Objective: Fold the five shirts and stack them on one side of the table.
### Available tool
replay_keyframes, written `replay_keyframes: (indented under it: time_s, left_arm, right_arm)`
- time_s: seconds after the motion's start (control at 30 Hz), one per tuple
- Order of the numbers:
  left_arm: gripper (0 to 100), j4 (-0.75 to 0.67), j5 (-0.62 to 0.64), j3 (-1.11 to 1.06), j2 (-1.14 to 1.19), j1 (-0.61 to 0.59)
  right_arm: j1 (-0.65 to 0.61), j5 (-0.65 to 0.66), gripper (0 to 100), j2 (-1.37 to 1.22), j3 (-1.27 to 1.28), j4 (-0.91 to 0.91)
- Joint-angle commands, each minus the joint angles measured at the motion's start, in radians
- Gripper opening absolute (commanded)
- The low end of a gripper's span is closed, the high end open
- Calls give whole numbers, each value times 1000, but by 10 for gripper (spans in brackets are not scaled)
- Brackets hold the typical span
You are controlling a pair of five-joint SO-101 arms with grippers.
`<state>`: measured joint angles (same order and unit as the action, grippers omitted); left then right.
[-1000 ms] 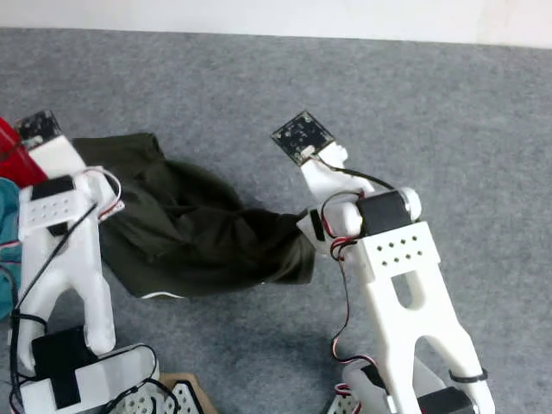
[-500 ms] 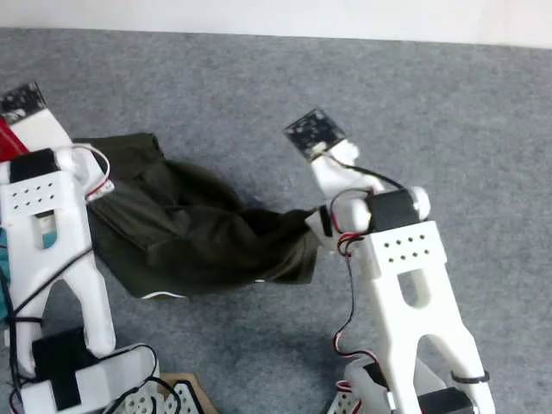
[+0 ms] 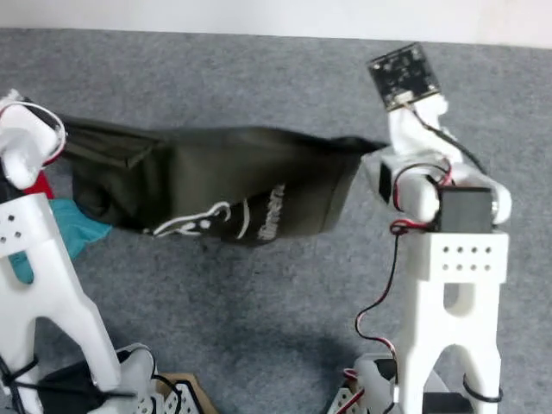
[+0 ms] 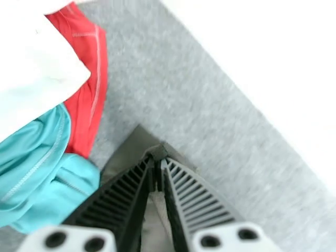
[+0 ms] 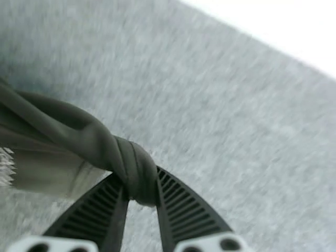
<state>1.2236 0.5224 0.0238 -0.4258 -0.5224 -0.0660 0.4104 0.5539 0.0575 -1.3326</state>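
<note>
- Olive shirt [image 3: 224,185] is held stretched out between the two arms, above the grey desk [image 3: 259,78], with its white print [image 3: 233,220] turned up toward the high view.
- One end is clamped in the left pincer [image 4: 157,170]. Its jaws are pressed nearly together on a thin edge of the fabric, at the desk's left side.
- The other end is gripped by the right pincer [image 5: 139,197]. Its jaws are closed around a thick, rolled bunch of cloth, and the fabric is drawn to a point there.
- The olive shirt is judged to be pulled taut this way so that its creases are drawn out and it can be laid flat before any fold is made.
- The lower edge hangs slack below the line between the grips. Whether it touches the desk cannot be told.
- A red shirt [image 4: 84,68] and a teal shirt [image 4: 37,173] are seen crumpled together, just beside the left pincer and partly under the olive shirt's left end. They are judged to be waiting unfolded.
- The desk is covered in a grey, felt-like material, which is likely to drag on cloth slid across it.
- A plain white strip [image 3: 259,13] is seen beyond the desk's far edge.
</note>
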Motion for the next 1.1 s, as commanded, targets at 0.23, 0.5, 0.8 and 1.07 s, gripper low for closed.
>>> replay_keyframes:
  time_s: [0.23, 0.5, 0.8, 1.07]
  left_arm:
    - [10, 9, 78, 151, -248, -28]
    - [10, 6, 137, 173, -470, -54]
    - [10, -25, 138, 174, -717, -156]
    - [10, -58, 233, 166, -727, -228]
  right_arm:
    - [21, 5, 6, 288, -108, -1]
    - [25, 6, 6, 506, -166, -24]
    - [27, -80, 6, 618, -421, -130]
    - [177, -80, 6, 532, -481, -294]
